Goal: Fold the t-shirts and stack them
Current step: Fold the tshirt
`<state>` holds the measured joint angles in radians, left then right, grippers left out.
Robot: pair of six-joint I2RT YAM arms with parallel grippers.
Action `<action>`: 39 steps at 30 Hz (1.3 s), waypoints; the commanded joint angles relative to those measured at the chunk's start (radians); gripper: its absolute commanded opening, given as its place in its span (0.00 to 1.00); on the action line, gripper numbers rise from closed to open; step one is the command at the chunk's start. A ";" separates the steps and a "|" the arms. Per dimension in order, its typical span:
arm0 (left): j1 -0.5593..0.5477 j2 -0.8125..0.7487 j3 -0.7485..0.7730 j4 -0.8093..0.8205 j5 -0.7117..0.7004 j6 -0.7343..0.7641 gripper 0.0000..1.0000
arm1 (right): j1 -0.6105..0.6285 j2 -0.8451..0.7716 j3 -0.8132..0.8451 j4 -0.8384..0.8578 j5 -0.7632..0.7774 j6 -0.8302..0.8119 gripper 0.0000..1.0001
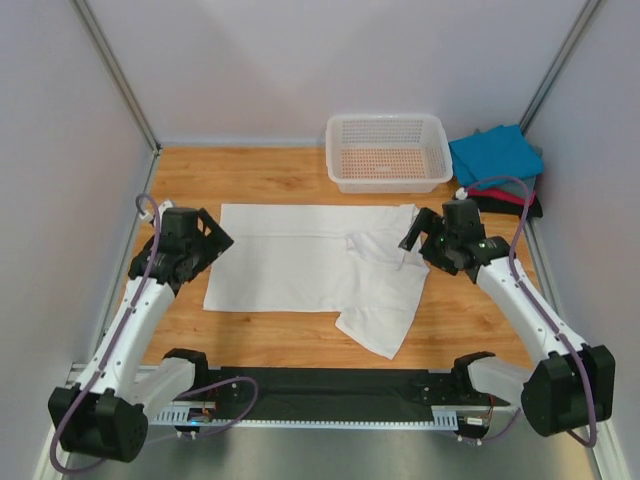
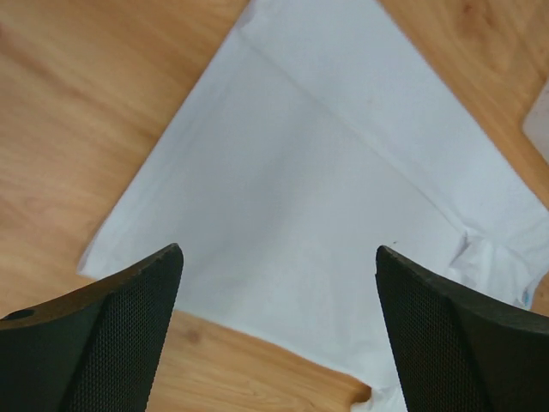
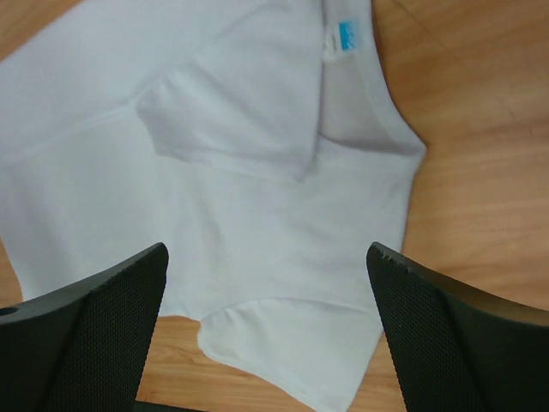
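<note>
Left hand (image 2: 279,257): spread wide, empty, over an edge of white t-shirt (image 2: 326,189).
Right hand (image 3: 266,253): spread wide, empty, over its collar.
Folded t-shirts (image 1: 495,155): beyond white t-shirt's far right corner.

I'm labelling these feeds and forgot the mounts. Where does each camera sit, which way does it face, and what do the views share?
Top external: fixed above and behind the arm bases, looking down over the table; shows both arms, the basket and folded shirts.
Left wrist: on the left arm, looking down past the open left gripper at the plain end of the white t-shirt.
Right wrist: on the right arm, looking down past the open right gripper at the collar and blue neck label.
Shared: all three show the white t-shirt.
</note>
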<state>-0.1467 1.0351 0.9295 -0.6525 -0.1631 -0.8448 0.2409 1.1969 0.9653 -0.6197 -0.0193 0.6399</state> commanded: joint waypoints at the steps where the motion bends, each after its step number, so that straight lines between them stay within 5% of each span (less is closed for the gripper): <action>1: 0.007 -0.140 -0.114 -0.202 -0.065 -0.155 0.99 | 0.000 -0.121 -0.115 -0.055 -0.008 0.083 1.00; 8: 0.009 -0.279 -0.265 -0.363 -0.209 -0.362 0.97 | 0.000 -0.244 -0.318 -0.066 -0.077 0.150 1.00; 13: 0.016 -0.282 -0.365 -0.309 -0.259 -0.451 0.86 | 0.000 -0.250 -0.335 -0.057 -0.085 0.153 1.00; 23: 0.030 -0.126 -0.411 -0.134 -0.233 -0.419 0.60 | 0.000 -0.126 -0.283 -0.023 -0.087 0.122 1.00; 39: 0.045 -0.029 -0.451 -0.041 -0.256 -0.439 0.49 | 0.000 -0.100 -0.244 -0.087 -0.047 0.148 1.00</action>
<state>-0.1085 1.0126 0.4946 -0.7094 -0.3840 -1.2606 0.2409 1.1004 0.6830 -0.6811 -0.0902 0.7605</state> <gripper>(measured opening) 0.499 0.998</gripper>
